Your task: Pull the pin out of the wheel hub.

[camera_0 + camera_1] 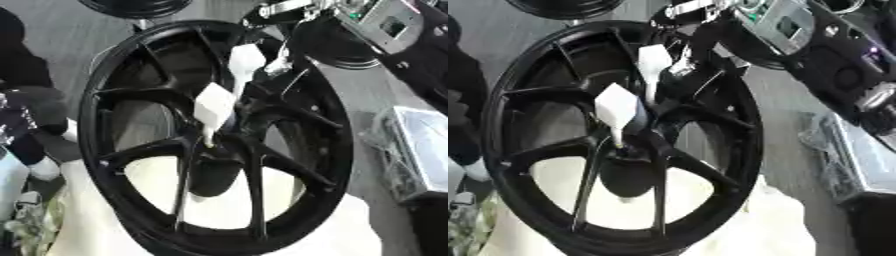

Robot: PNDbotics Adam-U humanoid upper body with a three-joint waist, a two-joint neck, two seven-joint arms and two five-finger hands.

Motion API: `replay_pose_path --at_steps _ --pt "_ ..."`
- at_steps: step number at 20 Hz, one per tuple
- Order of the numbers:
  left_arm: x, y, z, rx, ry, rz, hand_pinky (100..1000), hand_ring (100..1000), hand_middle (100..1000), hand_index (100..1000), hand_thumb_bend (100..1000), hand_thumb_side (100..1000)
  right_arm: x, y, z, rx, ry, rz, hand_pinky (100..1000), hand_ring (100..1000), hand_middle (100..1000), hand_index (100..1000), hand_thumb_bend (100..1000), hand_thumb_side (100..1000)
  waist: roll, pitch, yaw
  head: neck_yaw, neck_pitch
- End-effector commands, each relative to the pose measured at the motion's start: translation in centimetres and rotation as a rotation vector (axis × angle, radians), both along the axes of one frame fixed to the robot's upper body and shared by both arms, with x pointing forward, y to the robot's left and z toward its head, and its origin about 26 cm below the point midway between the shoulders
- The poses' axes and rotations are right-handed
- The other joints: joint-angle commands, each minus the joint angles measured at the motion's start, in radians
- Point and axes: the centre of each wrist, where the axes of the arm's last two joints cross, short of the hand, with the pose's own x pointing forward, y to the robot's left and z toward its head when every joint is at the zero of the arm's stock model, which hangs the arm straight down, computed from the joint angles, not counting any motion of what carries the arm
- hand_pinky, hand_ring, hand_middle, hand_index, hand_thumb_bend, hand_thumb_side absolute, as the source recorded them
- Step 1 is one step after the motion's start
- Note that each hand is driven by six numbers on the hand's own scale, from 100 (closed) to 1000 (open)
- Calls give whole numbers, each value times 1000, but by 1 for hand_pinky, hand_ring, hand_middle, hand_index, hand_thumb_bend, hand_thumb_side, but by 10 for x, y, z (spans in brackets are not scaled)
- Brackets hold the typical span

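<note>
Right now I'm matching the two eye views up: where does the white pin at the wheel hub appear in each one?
Left eye view: the white pin sits just left of centre, above the middle, its lower end at the hub.
Right eye view: the same pin lies further left, at much the same height.
Shared landmark: the black wheel rim, which rings the pin in both views.

No text, label, brand, number or sign can be read in either view. The black wheel (219,140) carries no legible marking on its rim or spokes. The white tags (619,107) near the hub appear blank. The grey device (785,25) at the upper right edge shows a small dark panel, but nothing on it is legible.
</note>
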Motion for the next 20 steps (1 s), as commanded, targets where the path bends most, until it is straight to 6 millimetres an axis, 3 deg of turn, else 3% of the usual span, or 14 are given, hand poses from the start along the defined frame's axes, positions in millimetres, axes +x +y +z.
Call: replay_pose_path --at_steps 1,13,20 --pt "-1 4 6 26 -23 5 867 830 795 765 149 912 -2 -3 14 0 -24 -5 986 867 730 876 434 334 7 -16 0 -1 -2" --pt "-1 4 4 41 -21 -2 867 830 794 764 147 912 1 -9 12 -9 -29 -52 944 806 623 792 445 367 6 -16 -6 3 -2" --pt "-1 4 4 42 -21 -2 867 830 794 764 147 913 2 -6 13 -2 -23 -47 892 715 563 737 444 320 4 -16 -5 1 -1"
